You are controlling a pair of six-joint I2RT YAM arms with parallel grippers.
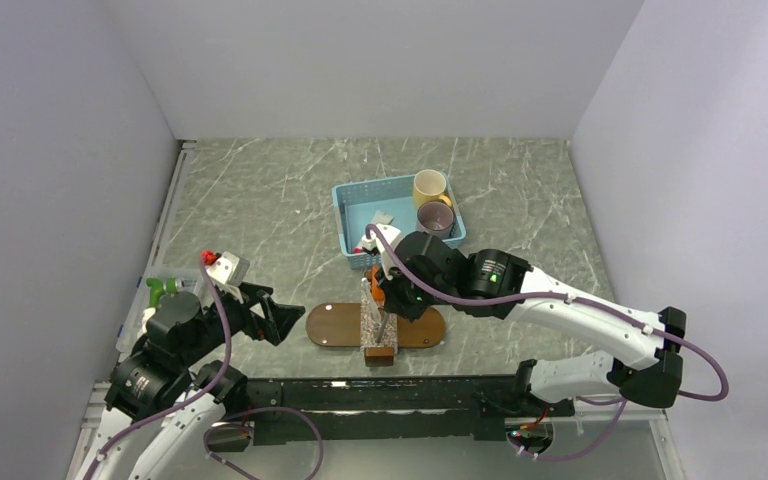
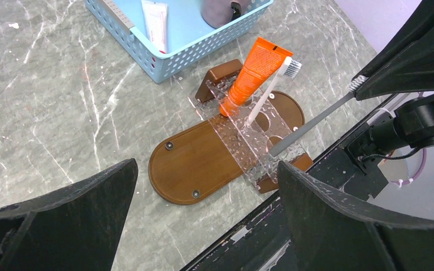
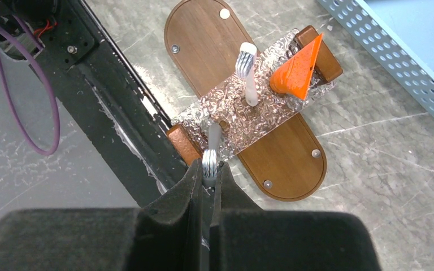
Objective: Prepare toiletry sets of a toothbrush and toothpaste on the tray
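Toothpaste (image 2: 254,73) is standing in the rack (image 2: 243,135) at the tray's (image 2: 198,161) far edge, right gripper (image 3: 208,169) is pinching a grey toothbrush (image 3: 213,141) at its near edge, left gripper (image 2: 205,166) is hanging spread wide beside its left end.

orange toothpaste (image 2: 252,72); dark-brown tray (image 2: 195,161); light-blue mesh basket (image 2: 203,48)

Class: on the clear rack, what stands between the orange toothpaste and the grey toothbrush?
A white toothbrush stands upright there; the right wrist view shows it plainly.
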